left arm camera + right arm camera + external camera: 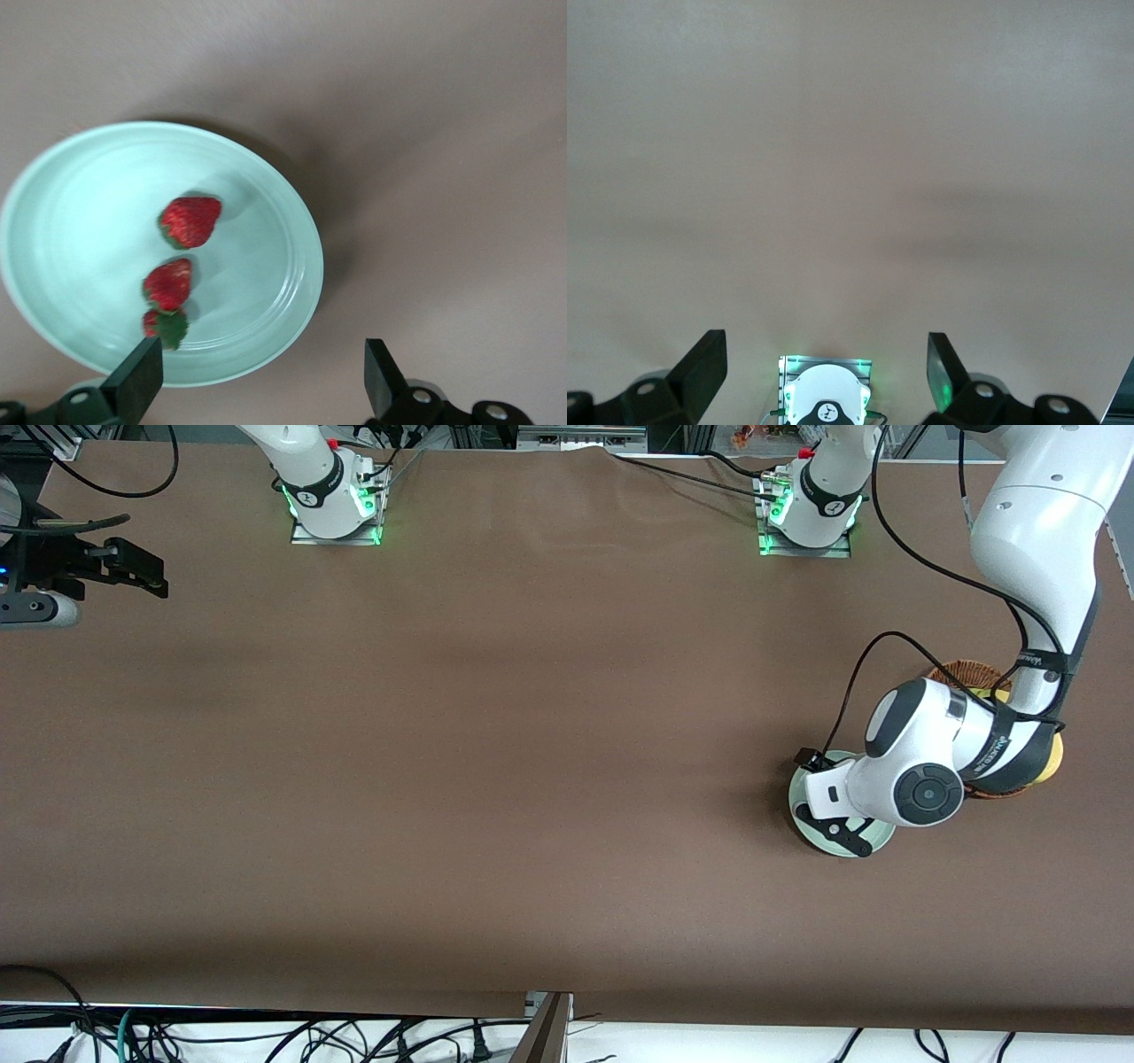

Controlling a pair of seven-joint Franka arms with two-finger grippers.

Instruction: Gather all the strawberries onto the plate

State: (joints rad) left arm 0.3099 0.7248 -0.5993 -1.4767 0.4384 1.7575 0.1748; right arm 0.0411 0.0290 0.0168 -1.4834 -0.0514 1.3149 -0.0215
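The pale mint-green plate [266,221] holds three small red strawberries: one [189,220] near its middle, one [168,283] beside it, and one [165,326] with its green cap showing close to the rim. In the front view the plate [879,840] lies toward the left arm's end of the table, mostly covered by the left arm, and the strawberries are hidden there. My left gripper [257,385] hangs open and empty over the plate's edge [828,810]. My right gripper [824,372] is open and empty, waiting at the right arm's end of the table [133,567].
A brown wicker basket [973,670] stands beside the plate, farther from the front camera and partly under the left arm, with something yellow [1052,762] at its side. The right arm's base [828,403] shows in the right wrist view.
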